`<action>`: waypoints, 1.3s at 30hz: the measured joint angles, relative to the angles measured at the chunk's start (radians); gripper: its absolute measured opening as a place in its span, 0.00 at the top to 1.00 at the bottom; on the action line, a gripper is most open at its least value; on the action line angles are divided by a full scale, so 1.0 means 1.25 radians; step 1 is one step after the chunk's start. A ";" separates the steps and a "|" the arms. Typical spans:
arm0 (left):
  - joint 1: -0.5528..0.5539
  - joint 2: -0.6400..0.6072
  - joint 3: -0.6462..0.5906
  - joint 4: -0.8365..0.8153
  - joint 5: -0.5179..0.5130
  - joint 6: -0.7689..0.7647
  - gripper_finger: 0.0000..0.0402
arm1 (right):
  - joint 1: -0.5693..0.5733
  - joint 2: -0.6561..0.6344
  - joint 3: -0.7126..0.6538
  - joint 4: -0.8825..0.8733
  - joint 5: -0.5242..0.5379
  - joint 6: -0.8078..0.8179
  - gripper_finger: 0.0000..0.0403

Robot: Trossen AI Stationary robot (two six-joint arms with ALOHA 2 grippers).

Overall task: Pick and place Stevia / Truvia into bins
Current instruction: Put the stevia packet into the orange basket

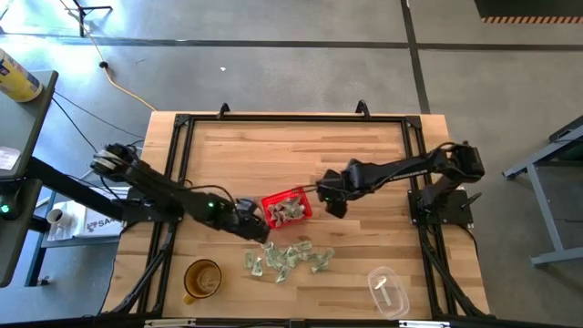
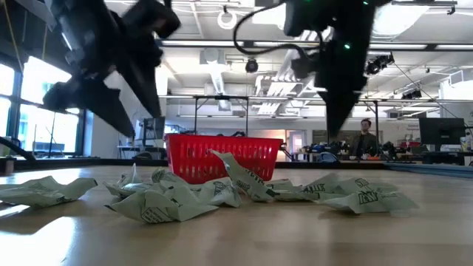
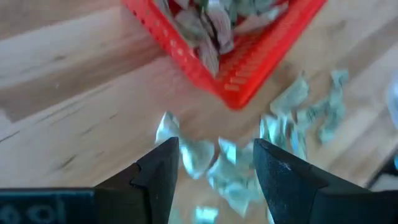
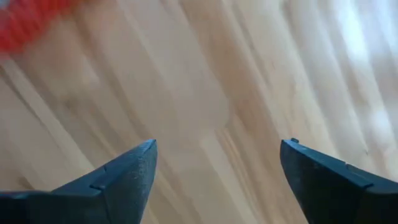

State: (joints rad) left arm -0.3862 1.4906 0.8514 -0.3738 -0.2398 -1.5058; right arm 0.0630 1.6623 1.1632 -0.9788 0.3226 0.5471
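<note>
Left gripper (image 1: 258, 227), fingers apart, hangs between red basket (image 1: 287, 208) and loose packets (image 1: 290, 257); right gripper (image 1: 330, 202), seemingly spread, flanks the basket.

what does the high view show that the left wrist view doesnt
Only the high view shows both arms, with the right gripper beside the red basket, plus an amber cup and a clear cup on the table. Only the left wrist view shows the left gripper open above loose packets. Both show the basket holding packets and more scattered on the wood.
</note>
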 joint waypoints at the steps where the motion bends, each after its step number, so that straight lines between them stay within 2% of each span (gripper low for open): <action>1: 0.000 0.025 0.015 -0.007 0.000 -0.019 0.41 | 0.002 -0.009 -0.022 0.007 -0.002 -0.002 0.18; 4: 0.000 0.092 0.059 -0.119 0.045 -0.109 0.41 | 0.004 -0.036 -0.083 0.024 -0.014 0.006 0.18; 7: 0.000 0.146 0.099 -0.141 0.072 -0.159 0.41 | 0.002 -0.065 -0.131 0.051 -0.013 0.019 0.18; 11: 0.006 0.191 0.141 -0.100 0.072 -0.163 0.41 | 0.002 -0.106 -0.176 0.097 -0.013 0.023 0.18; 17: 0.005 0.257 0.167 -0.146 0.085 -0.160 0.41 | -0.009 -0.133 -0.205 0.153 -0.013 0.018 0.18; 20: 0.007 0.269 0.167 -0.161 0.108 -0.121 0.47 | -0.019 -0.135 -0.205 0.156 -0.015 0.013 0.18; 22: 0.008 0.270 0.168 -0.176 0.107 -0.099 0.55 | -0.026 -0.138 -0.205 0.156 -0.016 0.011 0.18; 27: 0.029 0.247 0.165 -0.247 0.129 0.018 0.90 | -0.046 -0.140 -0.205 0.167 -0.020 0.011 0.18; 28: 0.037 0.239 0.163 -0.274 0.136 0.044 0.93 | -0.050 -0.140 -0.205 0.171 -0.021 0.011 0.18; 30: 0.055 0.210 0.156 -0.330 0.143 0.078 0.92 | -0.058 -0.140 -0.205 0.173 -0.027 0.011 0.18; 32: 0.077 0.167 0.172 -0.374 0.133 0.111 0.88 | -0.065 -0.140 -0.205 0.172 -0.036 0.016 0.18; 34: 0.094 0.110 0.199 -0.395 0.071 0.195 0.84 | -0.068 -0.140 -0.205 0.172 -0.036 0.024 0.18; 37: 0.114 0.051 0.227 -0.305 -0.057 0.395 0.88 | -0.068 -0.139 -0.205 0.176 -0.036 0.029 0.18; 39: 0.138 0.032 0.227 -0.202 -0.089 0.538 0.93 | -0.068 -0.140 -0.204 0.179 -0.044 0.029 0.18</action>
State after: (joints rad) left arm -0.2141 1.5305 1.1351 -0.6261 -0.3516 -0.8334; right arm -0.0219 1.4879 0.9077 -0.7554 0.2672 0.5831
